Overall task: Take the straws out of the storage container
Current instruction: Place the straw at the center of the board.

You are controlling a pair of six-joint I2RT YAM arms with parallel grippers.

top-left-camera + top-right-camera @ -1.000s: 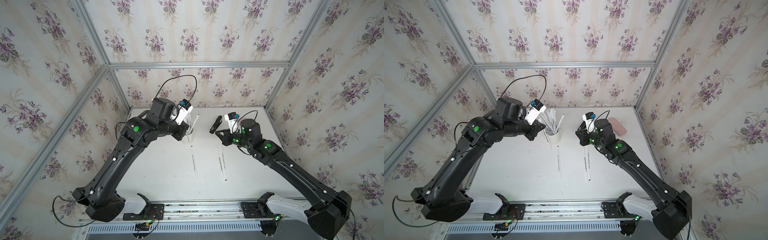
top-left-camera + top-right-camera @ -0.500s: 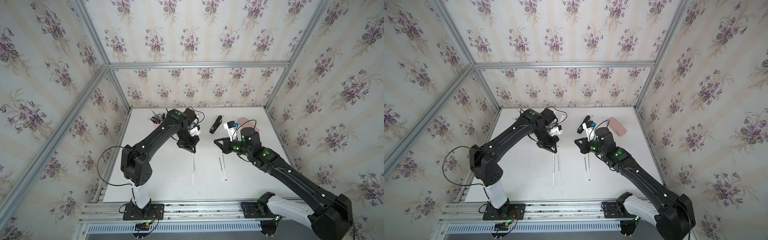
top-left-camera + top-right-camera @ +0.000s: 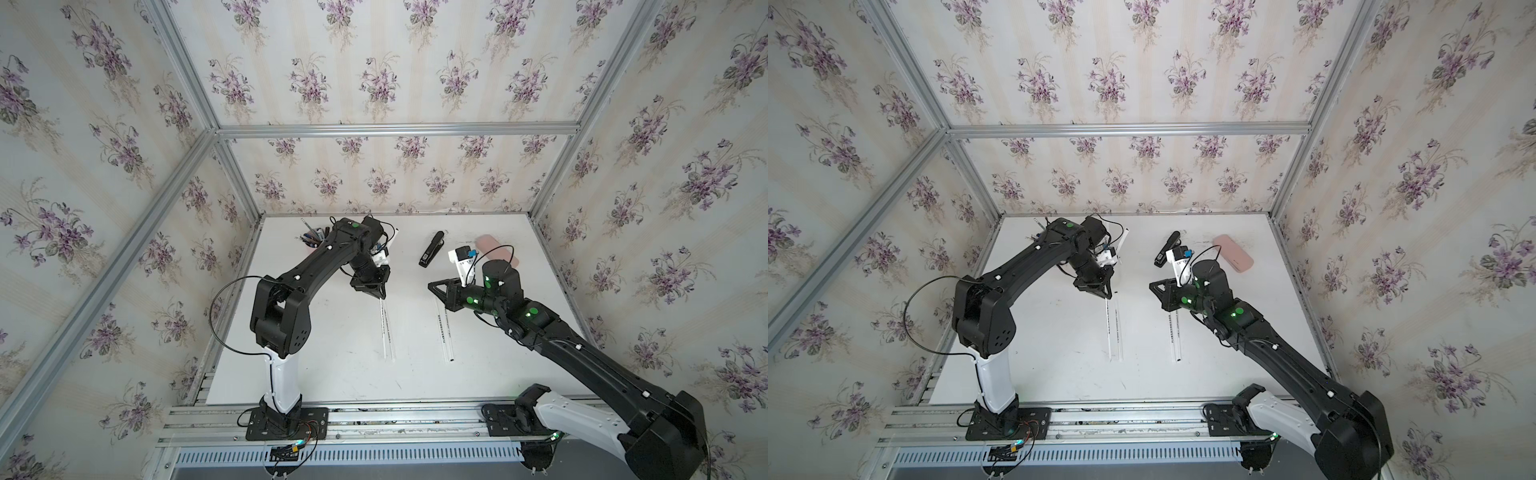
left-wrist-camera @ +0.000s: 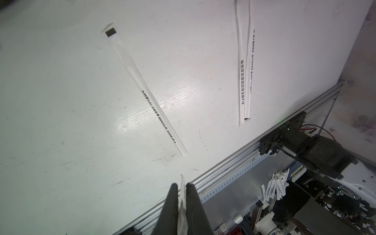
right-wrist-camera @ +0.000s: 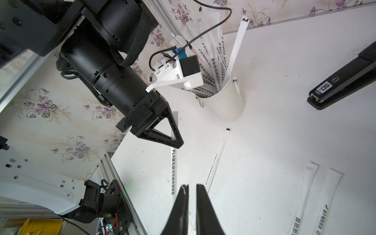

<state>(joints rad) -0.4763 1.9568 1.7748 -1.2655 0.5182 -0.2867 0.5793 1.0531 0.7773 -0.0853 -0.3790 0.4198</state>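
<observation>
While 3 long white paper-wrapped straws (image 4: pixel 142 89) lay flat on the white desk (image 3: pixel 332 353), the left gripper (image 4: pixel 182 186) pinched a 4th straw (image 5: pixel 173 173) between nearly closed jaws. Right gripper (image 5: pixel 191 185): jaws a narrow gap apart, over the desk near 2 of them. Small white cylindrical storage container (image 5: pixel 227 103): upright at the desk's back, just behind the left gripper, more straws fanned inside.

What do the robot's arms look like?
The left arm and right arm are black with white lower links, green dot markings and looping black cables. The left pincer and right pincer are black triangular frames, each with a white camera mount.
</observation>
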